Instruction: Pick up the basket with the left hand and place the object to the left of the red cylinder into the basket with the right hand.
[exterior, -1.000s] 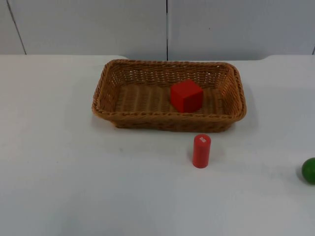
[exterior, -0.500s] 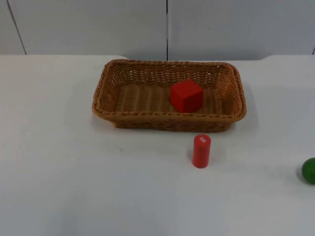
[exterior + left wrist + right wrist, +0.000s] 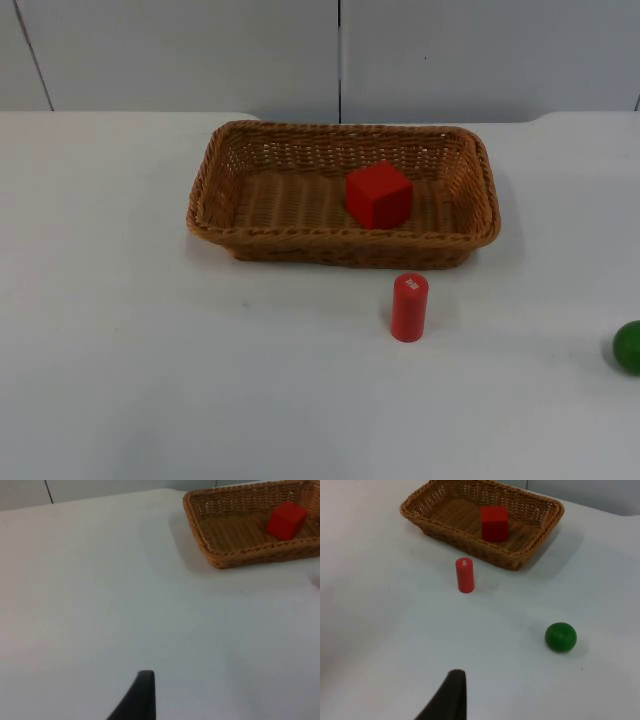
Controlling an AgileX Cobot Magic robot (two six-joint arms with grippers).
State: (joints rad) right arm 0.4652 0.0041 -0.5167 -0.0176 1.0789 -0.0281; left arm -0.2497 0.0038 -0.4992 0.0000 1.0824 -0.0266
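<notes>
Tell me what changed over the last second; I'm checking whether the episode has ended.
Nothing visibly changed. The basket sits on the table with the red cube inside it, the red cylinder stands upright in front of it, and the green ball lies off to the right.

Red cube (image 3: 379, 194) inside wicker basket (image 3: 215, 180), upright red cylinder (image 3: 409, 307) just before it.

The top view looks down and forward across the white table (image 3: 120, 380) to the grey partition wall (image 3: 200, 50). Both wrist views look from farther back at the brown woven wicker basket (image 3: 220, 555) (image 3: 465, 540) holding a red cube (image 3: 286, 520) (image 3: 494, 523).
</notes>
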